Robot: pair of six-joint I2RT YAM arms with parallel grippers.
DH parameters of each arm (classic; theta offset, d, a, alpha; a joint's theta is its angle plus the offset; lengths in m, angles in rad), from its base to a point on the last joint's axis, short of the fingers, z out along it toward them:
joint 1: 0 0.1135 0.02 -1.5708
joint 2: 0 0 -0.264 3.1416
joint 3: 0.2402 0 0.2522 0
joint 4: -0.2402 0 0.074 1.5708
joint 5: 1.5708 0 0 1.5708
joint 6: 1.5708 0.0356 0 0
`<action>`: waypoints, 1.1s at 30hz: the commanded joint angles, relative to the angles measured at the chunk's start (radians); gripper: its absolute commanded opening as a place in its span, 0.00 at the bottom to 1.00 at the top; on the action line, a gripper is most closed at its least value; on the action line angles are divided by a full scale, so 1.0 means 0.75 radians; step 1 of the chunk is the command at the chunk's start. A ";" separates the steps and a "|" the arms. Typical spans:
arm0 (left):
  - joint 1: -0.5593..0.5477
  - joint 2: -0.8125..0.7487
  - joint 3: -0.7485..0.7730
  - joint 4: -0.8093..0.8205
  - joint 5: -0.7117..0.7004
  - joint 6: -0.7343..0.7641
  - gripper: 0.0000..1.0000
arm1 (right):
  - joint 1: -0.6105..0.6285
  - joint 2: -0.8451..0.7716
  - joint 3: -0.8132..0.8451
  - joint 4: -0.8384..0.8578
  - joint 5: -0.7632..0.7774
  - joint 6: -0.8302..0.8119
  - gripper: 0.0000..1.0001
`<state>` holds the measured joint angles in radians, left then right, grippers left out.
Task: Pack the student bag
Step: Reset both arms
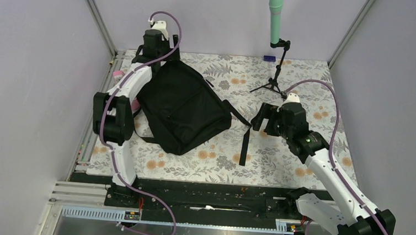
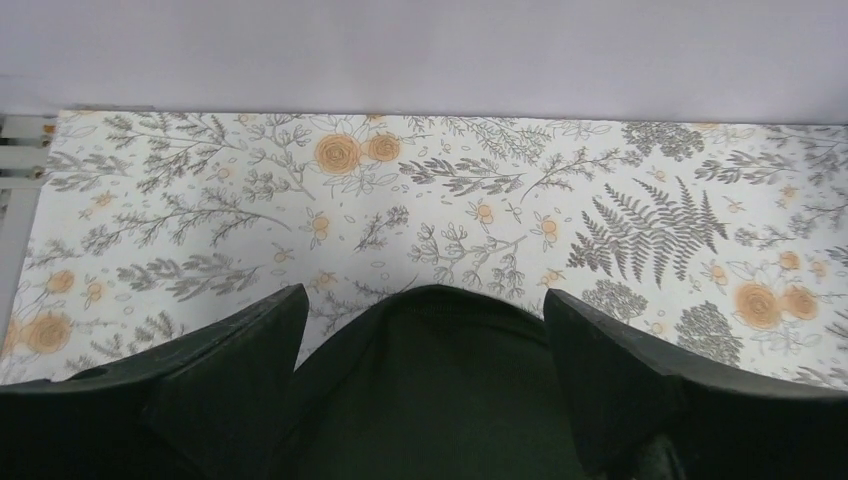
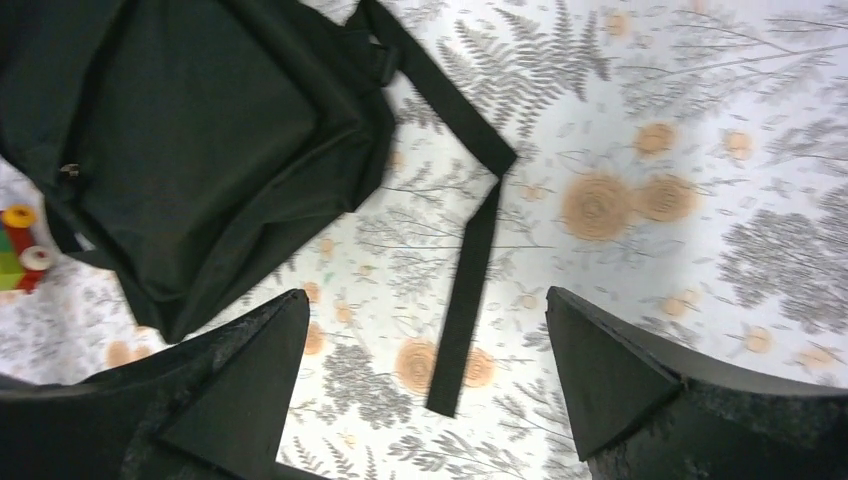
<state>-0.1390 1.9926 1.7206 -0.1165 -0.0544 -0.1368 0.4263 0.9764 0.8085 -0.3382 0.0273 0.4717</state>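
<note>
1. A table covered with a fern-and-rose printed cloth (image 1: 219, 162) stands between plain grey walls.
2. At the far left corner, the left gripper (image 2: 425, 295) hangs over the rounded edge of the student bag (image 1: 181, 107). Its fingers are spread wide, and the black fabric lies between them without being pinched.
3. The student bag lies flat on the left half of the cloth, beside the left arm.
4. A loose webbing strap (image 1: 245, 145) trails from the bag's right side and bends toward the near edge.
5. Just right of the strap, the right gripper (image 3: 425, 295) hovers above the cloth, spread wide and holding nothing.
6. At the far edge, a mint-green microphone (image 1: 275, 14) stands on a small black tripod.
</note>
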 commanded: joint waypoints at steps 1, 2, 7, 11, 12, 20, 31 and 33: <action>-0.004 -0.301 -0.161 0.187 -0.033 -0.067 0.95 | -0.068 -0.049 0.040 -0.121 0.107 -0.164 0.96; -0.008 -0.360 -0.210 0.198 -0.048 -0.085 0.96 | -0.087 -0.062 0.052 -0.140 0.119 -0.188 0.97; -0.031 -0.660 -0.397 0.062 -0.103 -0.143 0.97 | -0.176 -0.191 0.088 -0.190 0.157 -0.261 1.00; -0.043 -0.869 -0.480 -0.240 -0.218 -0.238 0.98 | -0.196 -0.339 0.108 -0.192 0.226 -0.321 1.00; -0.046 -0.924 -0.498 -0.342 -0.237 -0.246 0.98 | -0.196 -0.376 0.114 -0.192 0.245 -0.338 1.00; -0.098 -1.470 -0.690 -0.658 -0.251 -0.275 0.99 | -0.196 -0.679 0.028 -0.062 0.402 -0.478 1.00; -0.101 -2.085 -1.137 -0.484 -0.299 -0.208 0.99 | -0.196 -1.039 -0.275 0.217 0.413 -0.512 1.00; -0.101 -2.102 -1.170 -0.461 -0.298 -0.216 0.99 | -0.195 -1.046 -0.268 0.204 0.418 -0.514 1.00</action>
<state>-0.2142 0.4248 0.8974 -0.5316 -0.2497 -0.2932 0.2821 0.2127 0.6010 -0.2691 0.3000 0.1101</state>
